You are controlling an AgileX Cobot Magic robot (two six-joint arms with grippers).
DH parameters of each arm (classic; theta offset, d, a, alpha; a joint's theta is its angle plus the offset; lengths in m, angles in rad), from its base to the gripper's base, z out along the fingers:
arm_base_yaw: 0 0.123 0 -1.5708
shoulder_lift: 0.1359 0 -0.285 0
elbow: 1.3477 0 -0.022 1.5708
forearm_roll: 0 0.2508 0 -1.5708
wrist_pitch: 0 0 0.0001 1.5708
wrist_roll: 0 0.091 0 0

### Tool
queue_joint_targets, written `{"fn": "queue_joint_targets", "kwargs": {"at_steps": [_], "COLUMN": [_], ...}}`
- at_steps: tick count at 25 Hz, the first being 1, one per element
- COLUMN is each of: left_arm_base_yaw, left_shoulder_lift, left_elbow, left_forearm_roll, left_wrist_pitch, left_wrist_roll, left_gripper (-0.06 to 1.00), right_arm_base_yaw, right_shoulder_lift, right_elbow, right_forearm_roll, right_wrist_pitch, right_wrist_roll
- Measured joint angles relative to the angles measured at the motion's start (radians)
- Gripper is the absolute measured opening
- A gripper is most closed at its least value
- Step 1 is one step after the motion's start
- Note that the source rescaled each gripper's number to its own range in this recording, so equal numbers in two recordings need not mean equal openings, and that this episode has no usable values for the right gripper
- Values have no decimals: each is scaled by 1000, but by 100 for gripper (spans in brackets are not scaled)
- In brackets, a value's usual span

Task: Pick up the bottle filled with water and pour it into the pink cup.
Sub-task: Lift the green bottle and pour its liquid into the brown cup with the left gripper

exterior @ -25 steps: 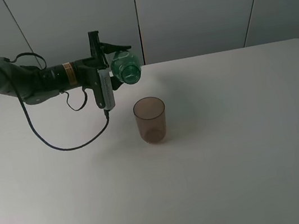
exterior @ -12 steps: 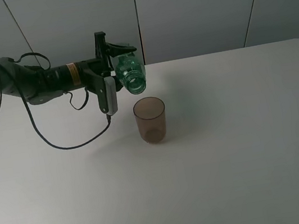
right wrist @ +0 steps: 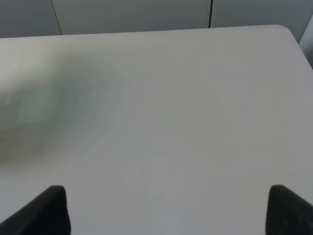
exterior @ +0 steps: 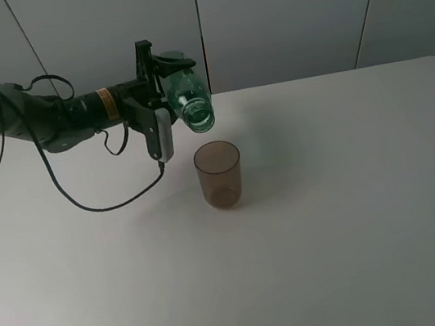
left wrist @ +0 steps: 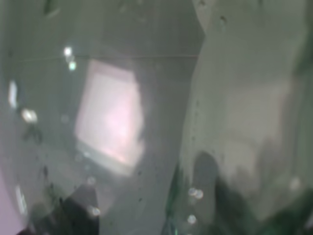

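Observation:
My left gripper point(exterior: 161, 79) is shut on the green translucent bottle point(exterior: 188, 100) and holds it in the air, tipped over with its open neck pointing down and to the right. The neck is just above and left of the pink cup point(exterior: 219, 174), which stands upright on the white table point(exterior: 334, 219). The left wrist view is filled by the bottle's wall point(left wrist: 146, 112), blurred, with droplets on it. My right gripper's fingertips point(right wrist: 57, 208) show at the bottom corners of the right wrist view, wide apart and empty over bare table.
A black cable point(exterior: 100, 205) hangs from the left arm and loops over the table left of the cup. Grey wall panels stand behind the table's far edge point(exterior: 320, 76).
The left arm has moved the bottle right and rotated it, so the neck now points further down and sits closer above the cup. The cup has not moved.

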Motion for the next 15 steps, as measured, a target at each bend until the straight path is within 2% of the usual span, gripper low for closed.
{"fn": "queue_joint_targets", "kwargs": {"at_steps": [15], "left_arm_base_yaw": [-18], "left_shoulder_lift": [0], "left_elbow": [0], "left_forearm_roll": [-23], "left_wrist_pitch": [5], "left_wrist_roll": [109], "left_gripper": [0], "right_arm_base_yaw": [0], "right_shoulder_lift": [0], "right_elbow": [0], "right_forearm_roll": [0], "right_wrist_pitch": [0], "right_wrist_roll": [0]}}
